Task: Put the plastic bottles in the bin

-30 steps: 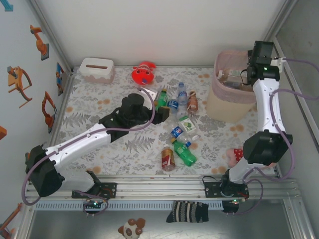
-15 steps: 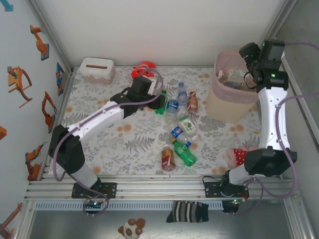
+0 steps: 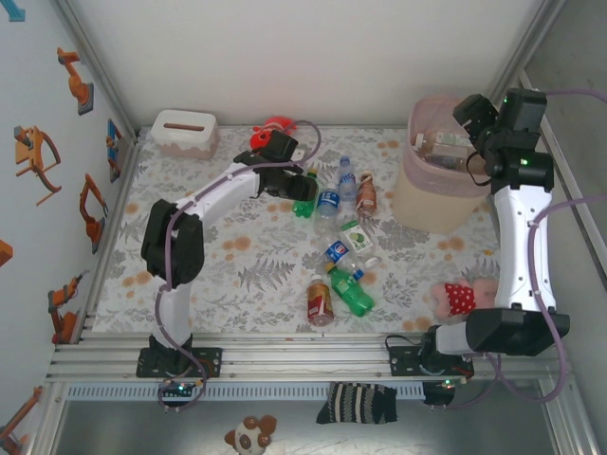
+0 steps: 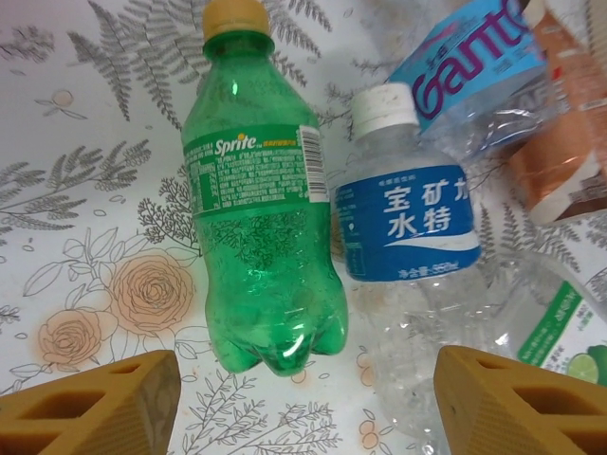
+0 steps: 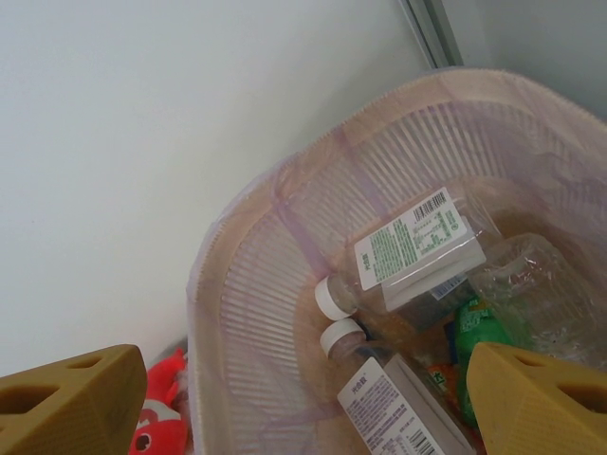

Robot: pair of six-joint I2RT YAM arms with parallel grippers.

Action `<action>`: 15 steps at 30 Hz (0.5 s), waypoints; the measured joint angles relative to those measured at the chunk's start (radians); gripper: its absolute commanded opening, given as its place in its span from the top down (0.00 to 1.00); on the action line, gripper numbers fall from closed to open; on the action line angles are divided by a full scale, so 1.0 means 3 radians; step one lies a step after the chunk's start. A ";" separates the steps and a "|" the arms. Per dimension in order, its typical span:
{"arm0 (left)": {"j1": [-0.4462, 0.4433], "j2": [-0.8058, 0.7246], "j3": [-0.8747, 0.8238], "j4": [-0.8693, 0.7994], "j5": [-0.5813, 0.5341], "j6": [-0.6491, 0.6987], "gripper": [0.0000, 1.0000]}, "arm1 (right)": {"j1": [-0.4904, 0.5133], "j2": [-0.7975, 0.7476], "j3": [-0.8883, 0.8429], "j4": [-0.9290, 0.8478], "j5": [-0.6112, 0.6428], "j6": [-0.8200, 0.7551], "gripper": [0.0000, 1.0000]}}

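Floral desk (image 3: pixel 247 284), far right: pink slatted bin (image 3: pixel 427 204) containing clear and green bottles (image 5: pixel 417 251); right claw (image 5: pixel 303 398) above it, jaws apart, empty. Centre: loose bottles (image 3: pixel 351 296); left claw (image 4: pixel 303 408), jaws apart, over green Sprite bottle (image 4: pixel 261 218), blue-labelled bottle (image 4: pixel 408 218) just beside it

Bin (image 3: pixel 417 207): pale pink, slatted, bag-lined, upright at the far right of the table. Inside it several bottles lie loose, among them two clear bottles (image 5: pixel 334 297) with white caps, side by side.
On the table (mid cluster): Sprite bottle (image 4: pixel 258 237), green, yellow cap, on its side. Just beside it lies a blue-label bottle (image 4: pixel 408 213), clear, white cap.
Nearer the front, both lying: green bottle (image 3: pixel 353 295) and brown bottle (image 3: pixel 320 300).
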 measured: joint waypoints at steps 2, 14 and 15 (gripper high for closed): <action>0.0018 0.0122 0.0099 -0.0056 0.0057 0.0031 0.27 | 0.0000 0.0000 0.0000 0.0001 -0.0005 0.0000 0.14; 0.0038 0.0702 0.0563 -0.0286 0.0191 0.0095 0.24 | 0.0000 -0.0001 -0.0001 0.0001 -0.0005 0.0000 0.14; 0.0038 0.0726 0.0566 -0.0300 0.0187 0.0095 0.24 | 0.0000 -0.0001 -0.0003 0.0001 -0.0005 0.0001 0.14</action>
